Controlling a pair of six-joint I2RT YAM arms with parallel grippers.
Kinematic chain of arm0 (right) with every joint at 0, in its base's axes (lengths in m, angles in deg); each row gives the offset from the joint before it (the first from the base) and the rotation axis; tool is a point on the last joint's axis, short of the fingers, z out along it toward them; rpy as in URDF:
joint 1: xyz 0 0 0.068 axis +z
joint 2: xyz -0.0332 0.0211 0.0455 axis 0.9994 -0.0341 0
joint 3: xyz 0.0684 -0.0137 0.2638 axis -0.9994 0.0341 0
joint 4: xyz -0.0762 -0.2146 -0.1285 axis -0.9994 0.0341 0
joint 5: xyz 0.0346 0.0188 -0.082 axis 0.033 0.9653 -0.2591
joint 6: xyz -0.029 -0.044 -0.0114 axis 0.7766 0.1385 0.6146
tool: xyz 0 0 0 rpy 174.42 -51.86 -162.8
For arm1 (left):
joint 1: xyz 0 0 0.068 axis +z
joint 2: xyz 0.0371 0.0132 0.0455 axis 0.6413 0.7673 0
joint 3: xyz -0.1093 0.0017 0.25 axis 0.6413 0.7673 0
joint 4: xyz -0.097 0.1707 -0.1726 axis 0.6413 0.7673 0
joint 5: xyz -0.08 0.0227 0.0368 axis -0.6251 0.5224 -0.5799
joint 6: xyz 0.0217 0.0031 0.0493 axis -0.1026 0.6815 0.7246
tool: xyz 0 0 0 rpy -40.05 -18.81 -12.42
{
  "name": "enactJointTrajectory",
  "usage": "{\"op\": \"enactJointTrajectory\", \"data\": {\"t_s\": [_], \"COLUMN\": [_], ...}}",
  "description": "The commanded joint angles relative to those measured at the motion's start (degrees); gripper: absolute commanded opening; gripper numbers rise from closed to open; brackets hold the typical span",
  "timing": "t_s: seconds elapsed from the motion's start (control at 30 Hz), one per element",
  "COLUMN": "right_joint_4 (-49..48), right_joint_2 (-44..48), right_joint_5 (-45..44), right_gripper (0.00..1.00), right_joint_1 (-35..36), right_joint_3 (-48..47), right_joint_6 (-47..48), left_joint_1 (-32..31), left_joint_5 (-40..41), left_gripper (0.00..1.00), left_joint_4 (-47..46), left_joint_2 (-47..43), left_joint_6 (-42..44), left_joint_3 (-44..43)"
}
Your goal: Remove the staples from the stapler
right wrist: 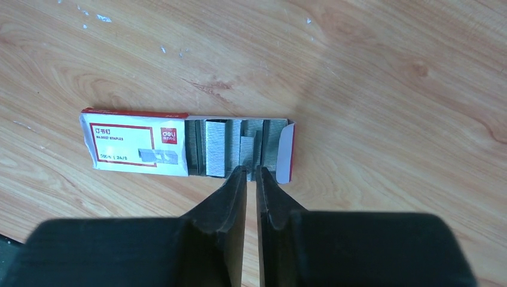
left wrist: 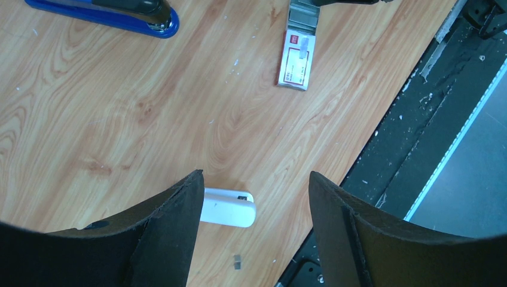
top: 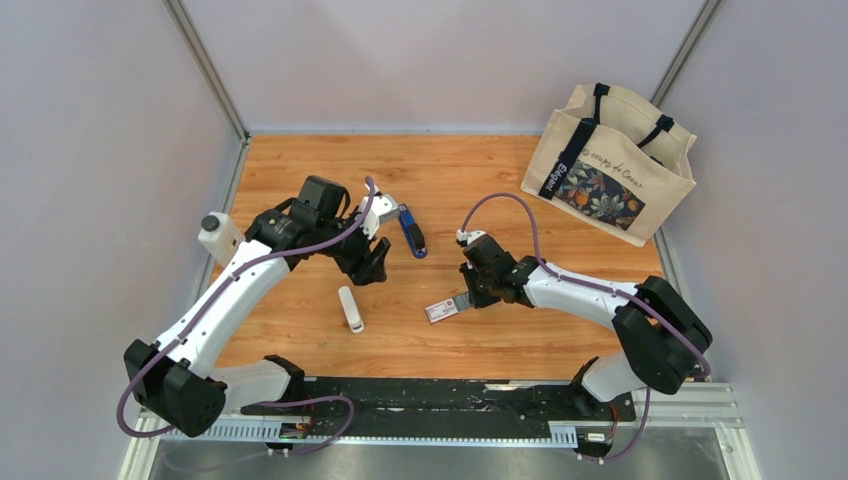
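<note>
1. Your left gripper (top: 375, 262) hangs over the table (top: 480, 180) with its jaws spread wide and nothing between them.
2. The stapler (top: 412, 232) lies flat on the wood at about 1 o'clock from that gripper, near it but not touched.
3. A white stick (top: 350, 308) lies at 7 o'clock from the left gripper. In the wrist view, one finger hides part of it.
4. Your right gripper (right wrist: 251, 172) sits at the open end of a staple box (right wrist: 134, 146), which lies at its 8 o'clock in the top view.
5. The staples (right wrist: 215, 148) lie as grey strips in the box's open tray. The right jaws are drawn almost together at the tray's near edge. You cannot tell whether they pinch a strip.
6. A tote bag (top: 610, 165) stands at the table's 2 o'clock corner.
</note>
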Motion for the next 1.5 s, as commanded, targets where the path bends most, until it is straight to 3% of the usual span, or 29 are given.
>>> {"op": "enactJointTrajectory", "data": {"t_s": [0.0, 0.23, 0.57, 0.83, 1.17, 1.47], "right_joint_4": [-1.74, -1.57, -0.95, -0.86, -0.69, -1.83], "right_joint_2": [1.15, 0.53, -1.22, -1.93, -1.67, 2.11], "right_joint_5": [-1.59, -1.85, -2.11, -2.38, -3.25, -5.01], "right_gripper": [0.21, 0.31, 0.21, 0.2, 0.09, 0.08], "right_joint_1": [0.73, 1.17, 1.26, 1.7, 1.79, 2.22], "right_joint_3": [-0.31, -0.84, -1.9, -2.34, -2.42, -0.67], "right_joint_6": [0.04, 0.22, 0.31, 0.39, 0.31, -0.31], "left_joint_1": [-0.07, -0.07, -0.07, -0.07, -0.07, -0.07], "left_joint_5": [-1.15, -1.23, -0.97, -1.06, -1.15, -1.23], "left_gripper": [0.73, 0.73, 0.73, 0.73, 0.73, 0.73], "left_joint_4": [-0.15, -0.24, -0.32, -0.24, -0.24, 0.03], "left_joint_2": [-1.12, -1.39, -1.39, -1.47, -1.56, -1.39], "left_joint_6": [1.39, 1.39, 1.65, 1.74, 1.65, 1.56], "left_joint_3": [0.18, 0.71, 0.62, 0.71, 0.62, 0.45]}}
